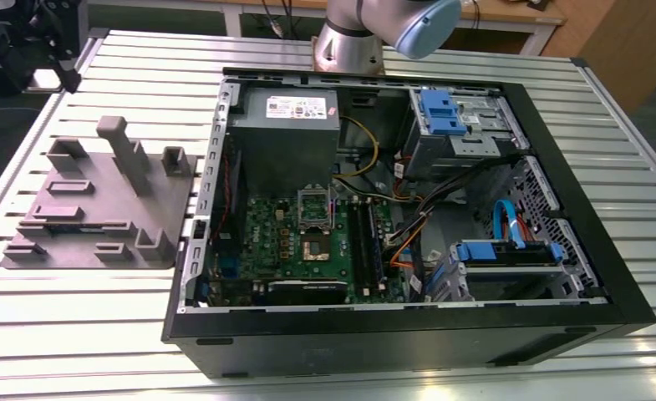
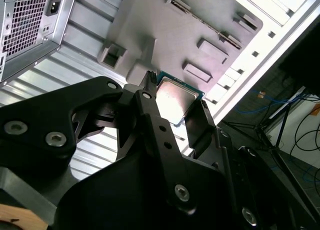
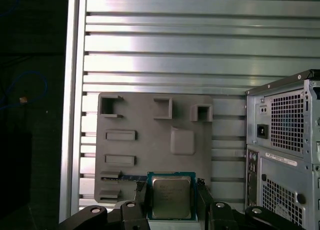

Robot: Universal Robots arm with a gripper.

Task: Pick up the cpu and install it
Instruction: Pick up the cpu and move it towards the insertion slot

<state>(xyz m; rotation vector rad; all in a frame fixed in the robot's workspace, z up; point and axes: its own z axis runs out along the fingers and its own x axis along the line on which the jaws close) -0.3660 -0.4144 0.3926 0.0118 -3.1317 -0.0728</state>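
Observation:
The cpu (image 3: 171,196), a small flat square chip with a silver-grey top and green edge, sits between my gripper's (image 3: 171,189) two black fingers (image 3: 140,194), which are shut on its sides. In the second wrist view the cpu (image 2: 177,98) is likewise clamped in the gripper (image 2: 175,103), held in the air above the grey moulded fixture (image 2: 165,35). The green motherboard (image 1: 305,251) lies inside the open computer case (image 1: 573,209), and its socket (image 1: 312,243) is uncovered with the metal frame (image 1: 314,203) flipped up. The arm (image 1: 361,33) reaches in from the far side of the table.
The grey fixture (image 1: 94,200) with raised blocks and slots lies on the slatted aluminium table (image 1: 138,75), at the exterior view's left of the case. A grey power supply (image 1: 288,117), blue drive brackets (image 1: 444,113) and cable bundles (image 1: 417,225) surround the motherboard. The case's rear panel (image 3: 285,140) stands beside the fixture.

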